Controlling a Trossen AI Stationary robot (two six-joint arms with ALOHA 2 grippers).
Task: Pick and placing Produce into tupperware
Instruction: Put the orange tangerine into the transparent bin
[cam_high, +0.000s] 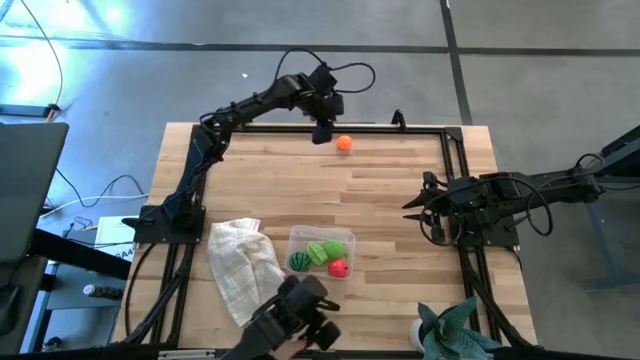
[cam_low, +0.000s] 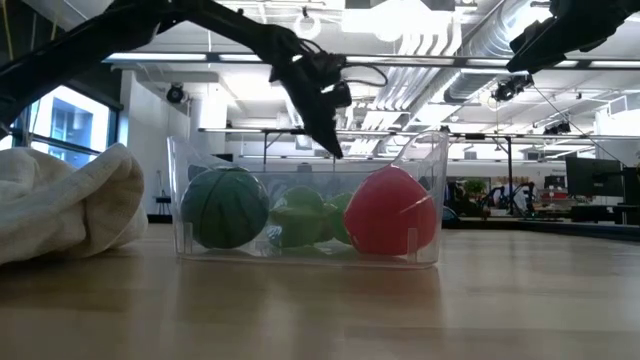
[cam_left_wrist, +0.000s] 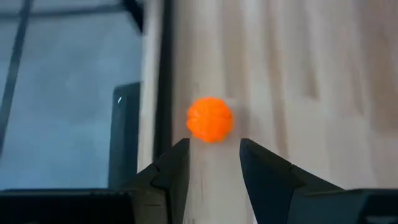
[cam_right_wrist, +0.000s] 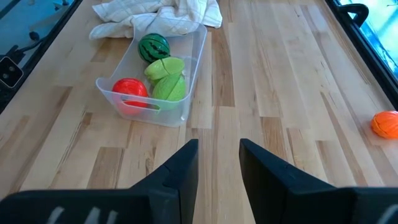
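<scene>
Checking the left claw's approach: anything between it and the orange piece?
Nothing. In the left wrist view only bare wood separates the left claw from the orange piece, which sits just past its open fingertips. The high view agrees.

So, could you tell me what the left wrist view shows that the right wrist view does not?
Only the left wrist view shows the left gripper, its open fingers hovering right behind the orange piece near the table edge. Only the right wrist view shows the tupperware holding the red piece, round green piece and leafy green piece, the white cloth, and the empty right gripper. Both show the orange piece on the bare wooden table.
</scene>
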